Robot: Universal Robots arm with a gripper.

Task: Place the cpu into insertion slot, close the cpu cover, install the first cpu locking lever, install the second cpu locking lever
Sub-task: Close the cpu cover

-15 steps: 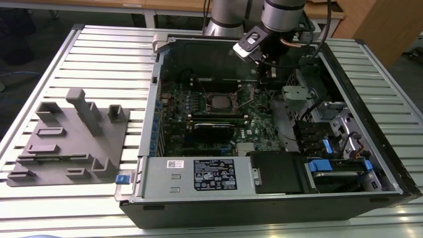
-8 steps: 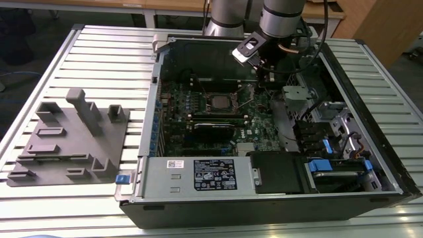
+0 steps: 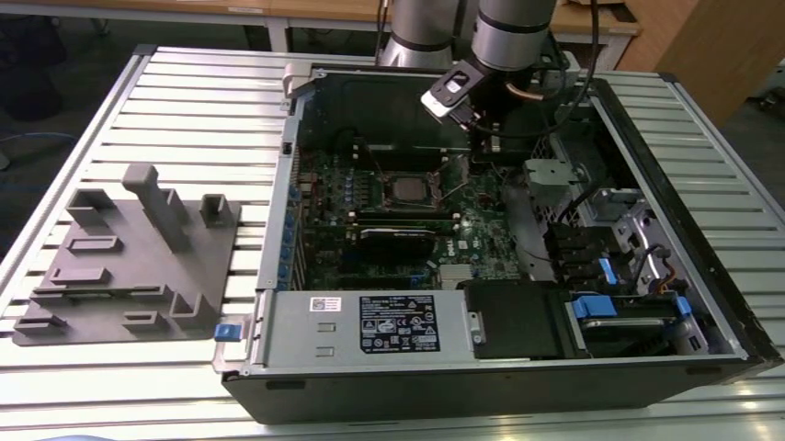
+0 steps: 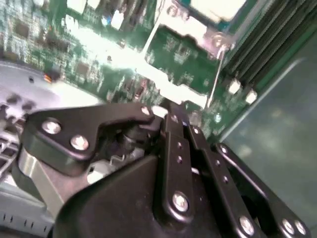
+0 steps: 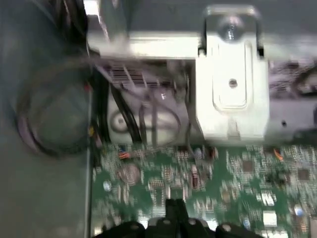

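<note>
A: Well, where does the gripper (image 4: 173,110) stand?

B: Its fingers are drawn together with nothing between them that I can see, and the tips hover just over the green circuit board (image 5: 233,173). In the exterior view it hangs near the insertion slot (image 3: 379,189), off to that view's right and towards the far side.

A: And the cpu (image 3: 409,190)?

B: It's seated in the slot. Its pale top shows through the window of the cpu cover (image 4: 190,29), which looks laid flat over it. Two thin locking levers stick out from the slot. Neither is hooked.

A: Risks?

B: Tips this low could scrape the small parts on the board. A springy lever could slip off closed fingertips and snap back. The black cables (image 3: 554,96) beside the arm might snag.
</note>
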